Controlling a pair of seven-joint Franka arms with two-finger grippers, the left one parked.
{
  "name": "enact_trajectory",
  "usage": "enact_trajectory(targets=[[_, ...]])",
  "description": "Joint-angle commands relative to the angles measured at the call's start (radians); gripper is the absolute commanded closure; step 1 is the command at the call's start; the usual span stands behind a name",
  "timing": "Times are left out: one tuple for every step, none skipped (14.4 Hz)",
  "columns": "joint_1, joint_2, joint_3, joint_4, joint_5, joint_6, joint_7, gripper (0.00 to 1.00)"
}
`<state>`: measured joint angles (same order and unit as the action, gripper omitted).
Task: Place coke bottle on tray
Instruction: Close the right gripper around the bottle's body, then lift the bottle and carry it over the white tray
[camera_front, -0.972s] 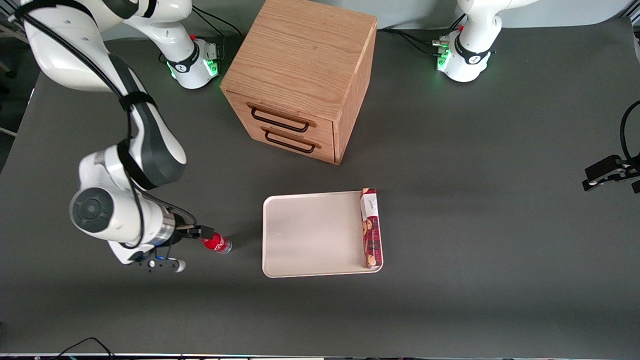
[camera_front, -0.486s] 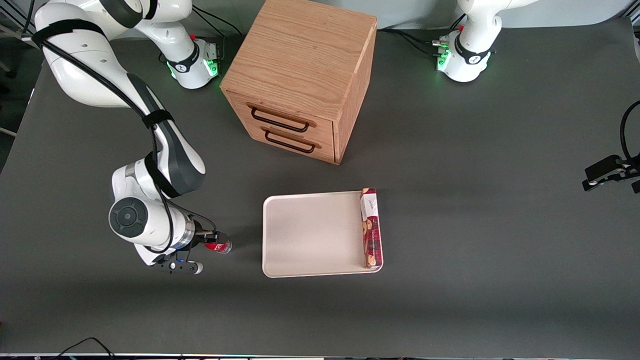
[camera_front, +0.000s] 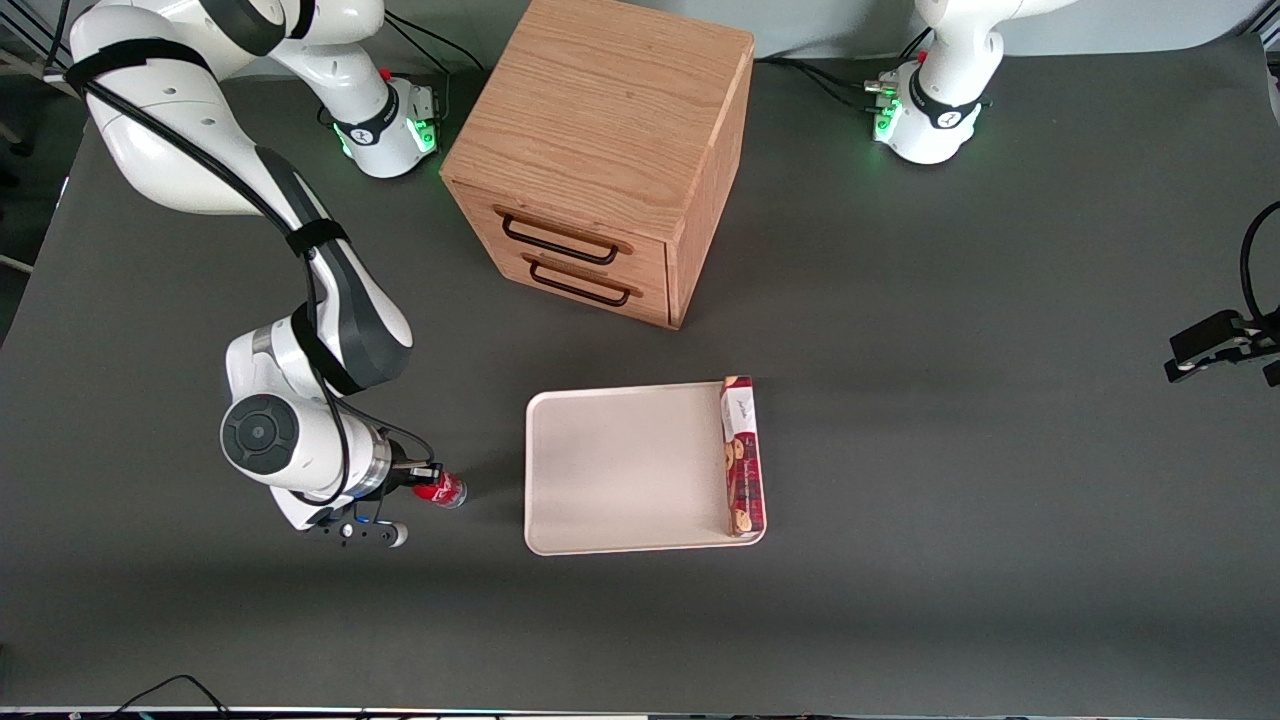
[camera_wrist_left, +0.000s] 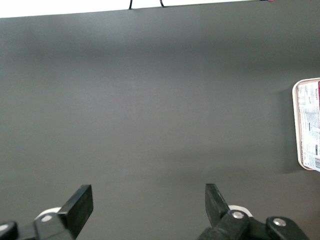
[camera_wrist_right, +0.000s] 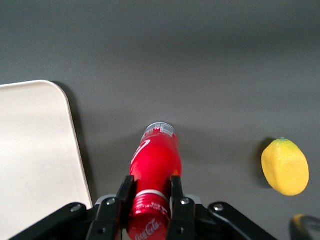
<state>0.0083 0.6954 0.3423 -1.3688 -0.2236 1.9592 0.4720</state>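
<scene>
Gripper (camera_wrist_right: 148, 205) had its fingers clamped on the coke bottle (camera_wrist_right: 154, 170) near the cap, bottle standing on the table just beside the tray (camera_front: 620, 470). Grasp looked made; lift and placement on the tray remained.

From high at the front I see the whole worktop; my wrist camera looks close past my gripper (camera_wrist_right: 150, 207) (both show the tray (camera_front: 600, 520) (camera_wrist_right: 30, 150)).
</scene>
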Motion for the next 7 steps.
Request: enact_trajectory(targets=[[0.002,-0.056,0.032,0.061,-0.02,-0.139,0.01,1.0],[0.002,-0.06,0.047,0.104,-0.016,-0.201,0.008,1.0],[0.004,-0.059,0.079,0.162,-0.017,-0.257,0.011,1.0],[0.012,-0.053,0.107,0.218,-0.017,-0.31,0.022,1.0],[0.022,-0.045,0.127,0.259,-0.013,-0.351,0.034,1.0],[0.041,-0.042,0.15,0.276,-0.013,-0.377,0.068,1.0],[0.067,-0.034,0.165,0.28,-0.013,-0.376,0.139,1.0]])
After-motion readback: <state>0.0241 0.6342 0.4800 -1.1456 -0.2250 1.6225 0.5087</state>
